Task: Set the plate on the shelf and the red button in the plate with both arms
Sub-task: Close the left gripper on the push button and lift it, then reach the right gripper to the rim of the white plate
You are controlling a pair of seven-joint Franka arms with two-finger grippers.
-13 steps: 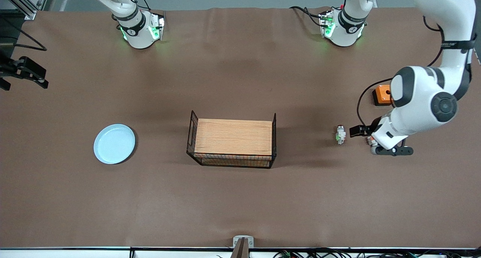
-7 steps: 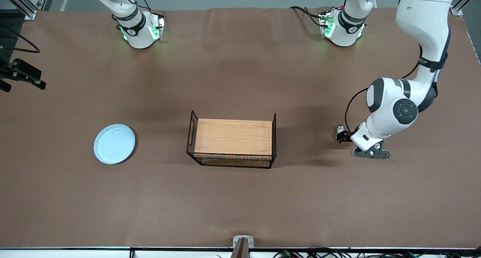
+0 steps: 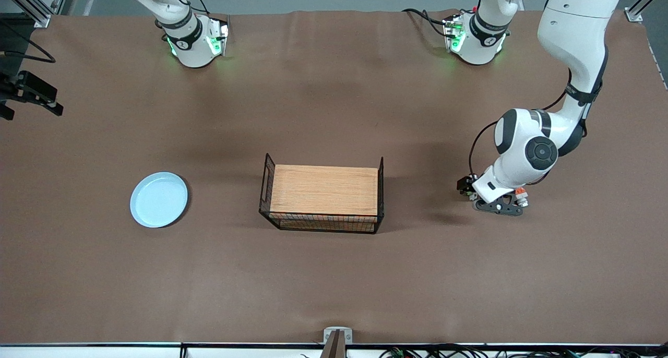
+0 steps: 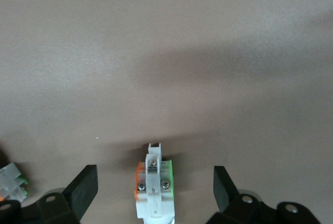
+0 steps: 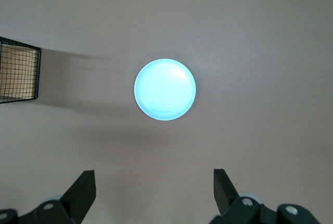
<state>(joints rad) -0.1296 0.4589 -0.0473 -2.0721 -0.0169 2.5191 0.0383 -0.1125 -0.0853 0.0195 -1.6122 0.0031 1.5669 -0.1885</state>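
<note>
The pale blue plate lies flat on the brown table toward the right arm's end; in the right wrist view the plate shows whole, well below the open, empty right gripper. That gripper hangs high at the table's edge. The red button, a white-grey part with green and orange sides, lies on the table toward the left arm's end. The left gripper is open and low, with one finger on each side of the button and apart from it. In the front view the left gripper hides most of the button.
A black wire basket holding a wooden board stands mid-table between the plate and the button; its corner shows in the right wrist view. A small white-grey piece with green and orange shows beside one left finger.
The left arm has swung toward the basket's side and brought its open gripper from beside the button to astride it. The right gripper has shifted slightly. The plate and basket have not moved.
</note>
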